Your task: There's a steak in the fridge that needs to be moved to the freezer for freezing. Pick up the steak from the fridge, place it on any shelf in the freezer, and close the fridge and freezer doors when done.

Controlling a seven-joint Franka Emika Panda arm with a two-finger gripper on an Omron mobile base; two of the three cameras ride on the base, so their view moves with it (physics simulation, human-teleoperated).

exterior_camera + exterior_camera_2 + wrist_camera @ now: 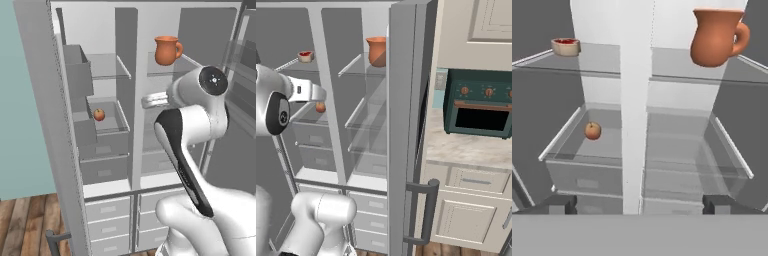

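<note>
terracotta jug [714, 37] on upper glass shelf, orange-red fruit [592, 130] on lower shelf, dark green oven [480, 110] on counter [466, 150]

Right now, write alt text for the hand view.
Both compartments stand open, split by a white divider. The steak lies on the upper left glass shelf, a terracotta jug on the upper right, a small orange fruit on a lower left shelf.

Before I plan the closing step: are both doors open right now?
Yes, both open: shelves on each side show, holding the jug and steak; one door stands edge-on.
</note>
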